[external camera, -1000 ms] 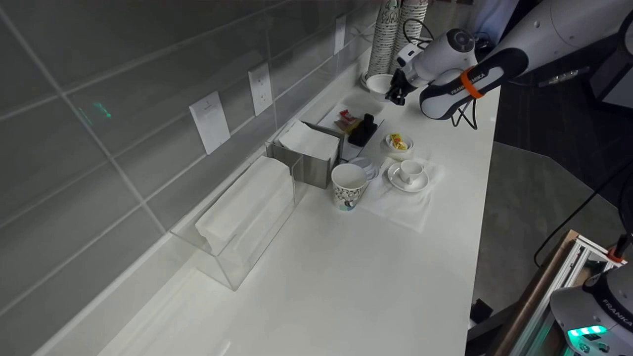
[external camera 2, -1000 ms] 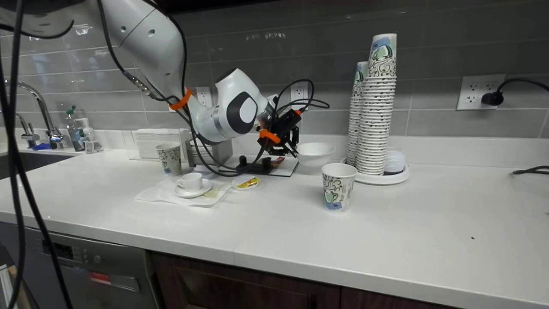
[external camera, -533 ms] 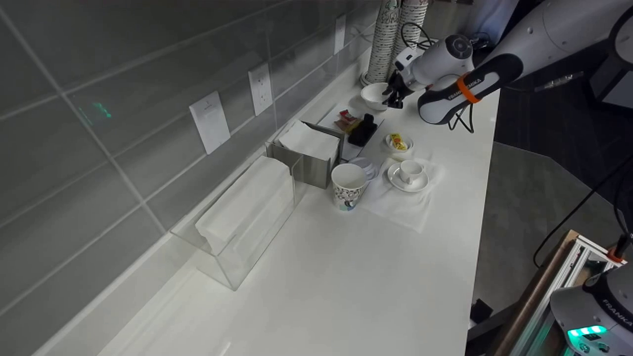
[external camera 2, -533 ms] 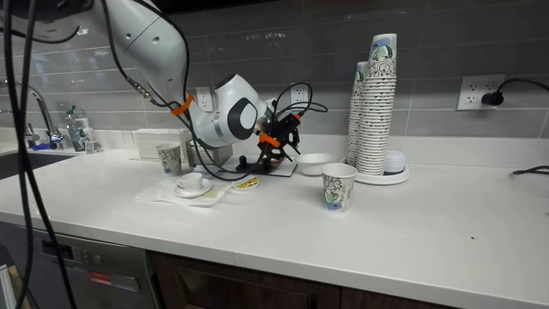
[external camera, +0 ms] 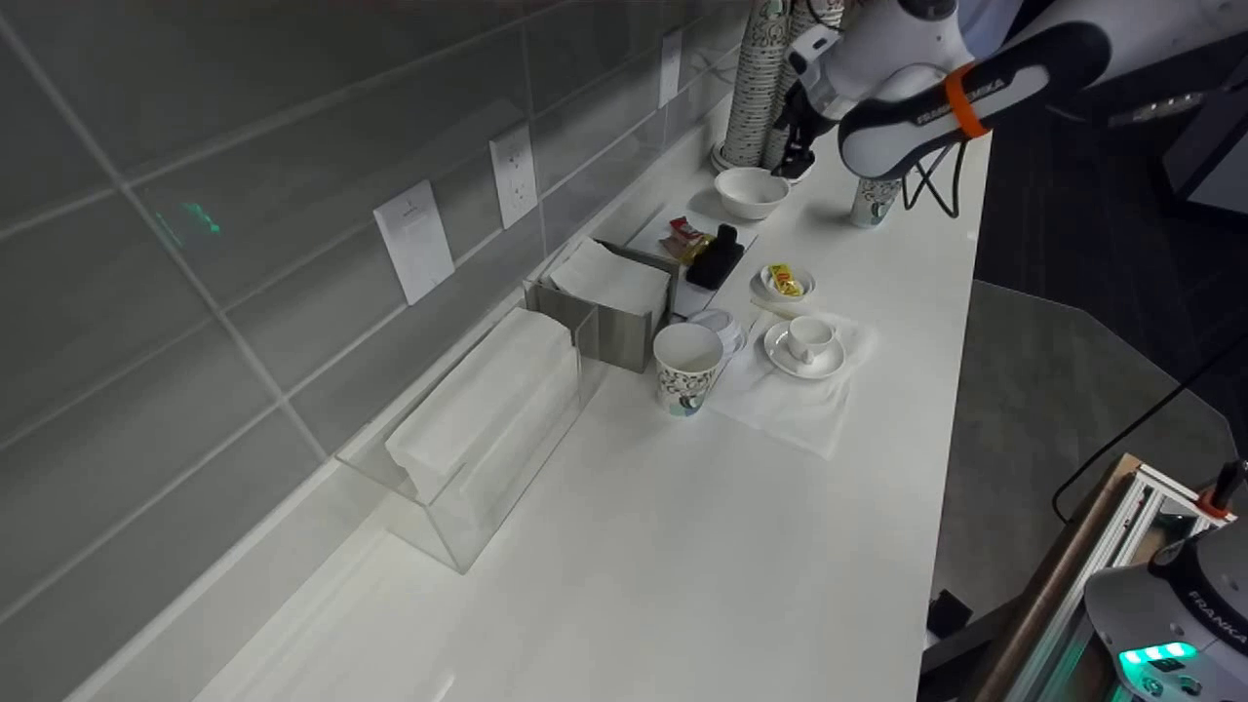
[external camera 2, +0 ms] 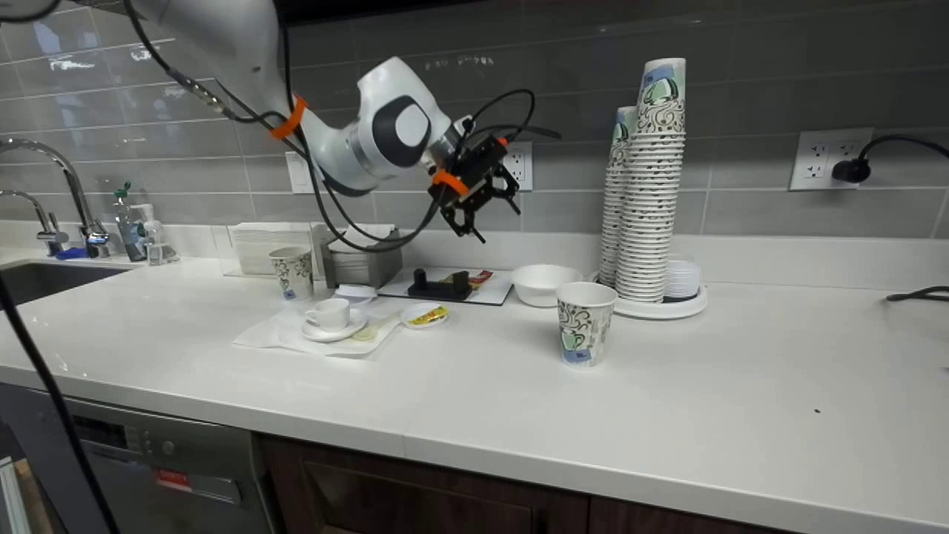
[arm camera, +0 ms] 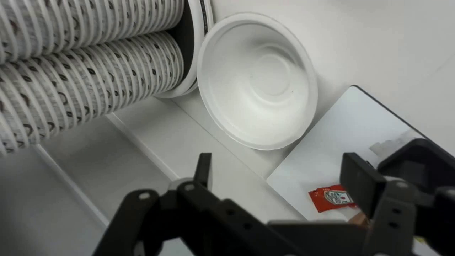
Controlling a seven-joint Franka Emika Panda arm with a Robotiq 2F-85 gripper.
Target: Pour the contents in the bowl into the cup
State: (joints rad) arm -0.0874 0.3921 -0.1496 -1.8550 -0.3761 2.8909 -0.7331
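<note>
The white bowl (arm camera: 256, 81) sits upright on the counter by the wall. Its inside shows only tiny dark specks in the wrist view. My gripper (external camera 2: 500, 225) hangs above and to the left of the bowl (external camera 2: 534, 285), apart from it, with jaws spread wide. Between the fingers (arm camera: 203, 169) nothing is held. A patterned paper cup (external camera 2: 582, 334) stands in front of the bowl; another paper cup (external camera: 684, 366) is beside the napkin holder. A small white cup (external camera: 809, 336) with a handle rests on a saucer. Which of these is the task's cup I cannot tell.
Tall stacks of paper cups (external camera 2: 649, 215) rise right beside the bowl. A flat tray (arm camera: 330, 142) with a ketchup packet (arm camera: 332, 197) and a black object borders it. A small dish (external camera 2: 425, 317) holds a yellow packet. Napkin holders (external camera: 624, 336) line the wall.
A second ago the bowl was gripped slightly above the counter. It came down onto the counter, the jaws opened, and the gripper rose away from it.
</note>
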